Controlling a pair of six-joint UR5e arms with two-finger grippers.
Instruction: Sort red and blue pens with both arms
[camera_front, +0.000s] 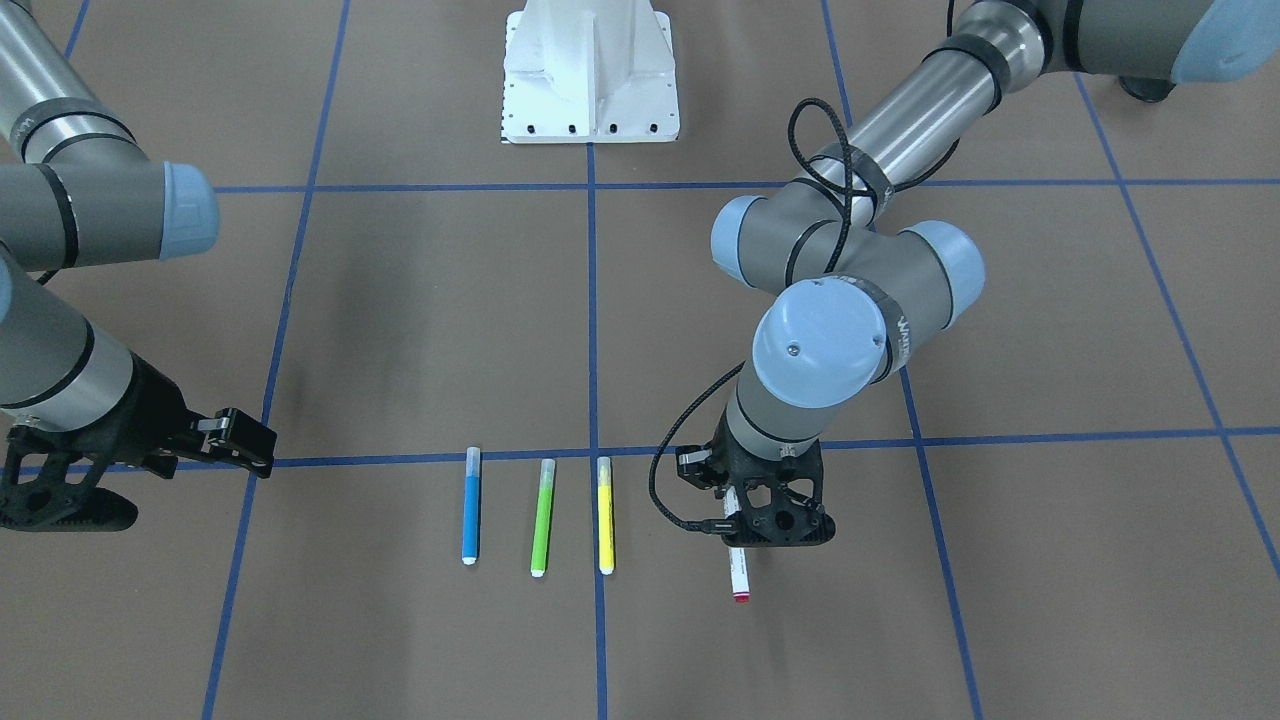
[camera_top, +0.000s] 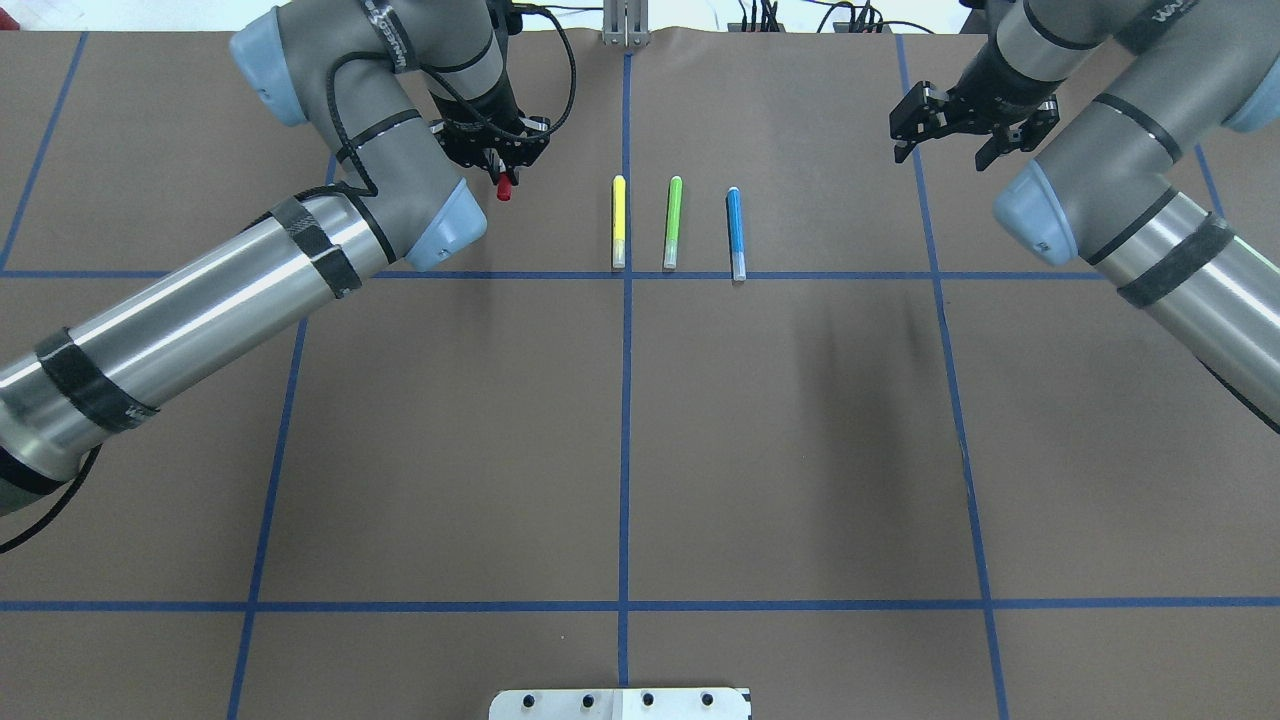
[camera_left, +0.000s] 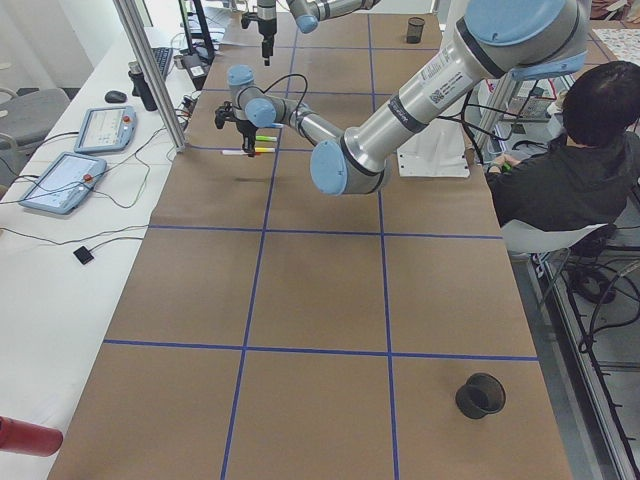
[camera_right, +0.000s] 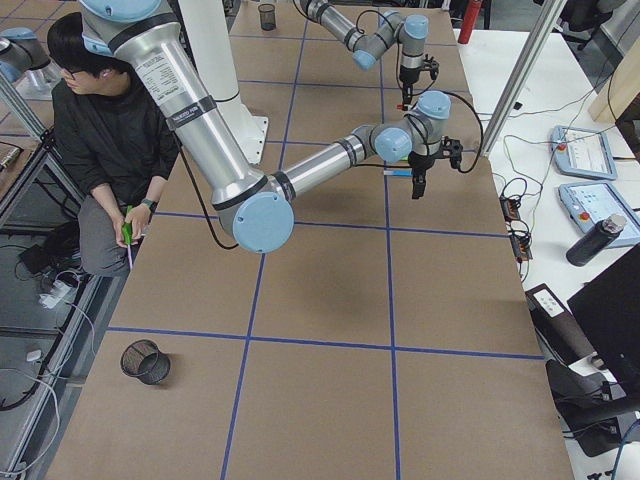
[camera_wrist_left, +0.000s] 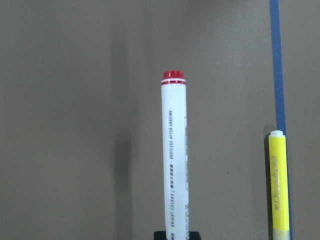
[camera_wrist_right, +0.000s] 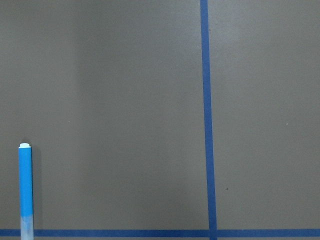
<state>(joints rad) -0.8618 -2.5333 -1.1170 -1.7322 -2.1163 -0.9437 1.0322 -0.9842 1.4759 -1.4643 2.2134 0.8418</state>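
Note:
My left gripper (camera_front: 762, 525) is shut on the red pen (camera_front: 739, 577), a white barrel with a red end band. In the left wrist view the red pen (camera_wrist_left: 173, 150) sticks out from between the fingers, and its faint shadow falls well to its left, so it hangs a little above the paper. From overhead only the red cap (camera_top: 503, 190) shows under the left gripper (camera_top: 497, 158). The blue pen (camera_top: 735, 232) lies flat, third in a row of markers. My right gripper (camera_top: 1005, 150) hovers open off to its right, holding nothing. The blue pen (camera_wrist_right: 25, 190) sits at the right wrist view's lower left.
A yellow marker (camera_top: 618, 222) and a green marker (camera_top: 673, 222) lie between the red and blue pens. The white robot base (camera_front: 590, 80) stands at the table's edge. Black mesh cups (camera_left: 481, 395) (camera_right: 146, 361) sit at the table's ends. A person (camera_left: 580, 150) sits beside the table.

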